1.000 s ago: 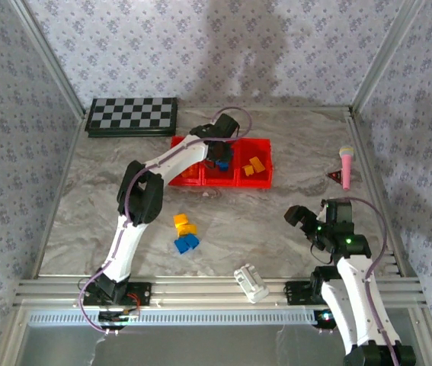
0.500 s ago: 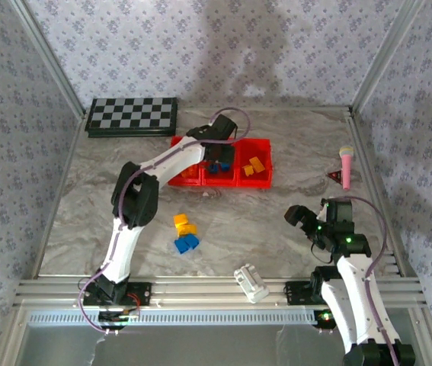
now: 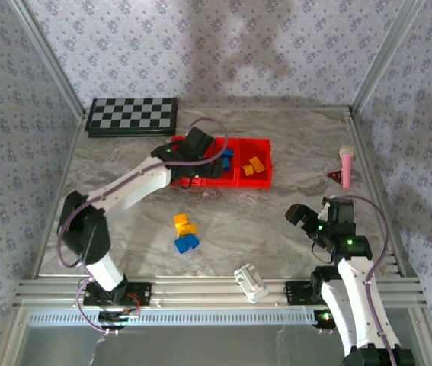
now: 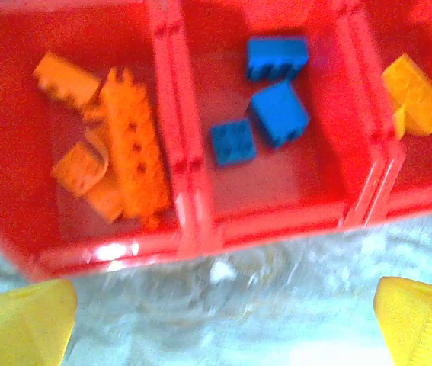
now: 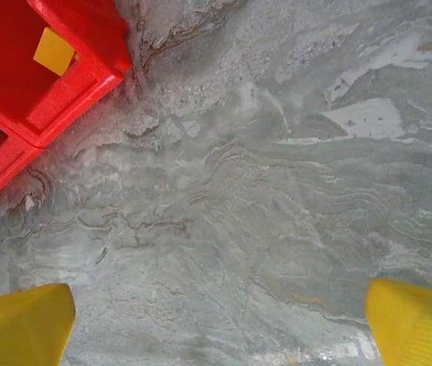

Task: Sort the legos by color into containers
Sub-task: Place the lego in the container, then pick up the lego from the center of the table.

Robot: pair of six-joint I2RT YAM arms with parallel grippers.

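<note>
Left wrist view: the left fingers [image 4: 19,320] stand apart, empty, near the red containers [image 4: 177,164], whose middle bin [image 4: 318,179] gathers blue legos [image 4: 279,113] by color; right fingers [image 5: 17,324] apart too.

Shot from above and behind the arm bases, the top external camera looks down and forward across the whole marble counter [image 3: 276,221] to the patterned back wall. The left wrist camera hangs close over the red containers [image 4: 189,191], facing almost straight down, its picture slightly blurred. The right wrist camera looks down at bare counter from close range and catches one red corner at upper left, apparently the row's right-hand end, shared by all three views.
</note>
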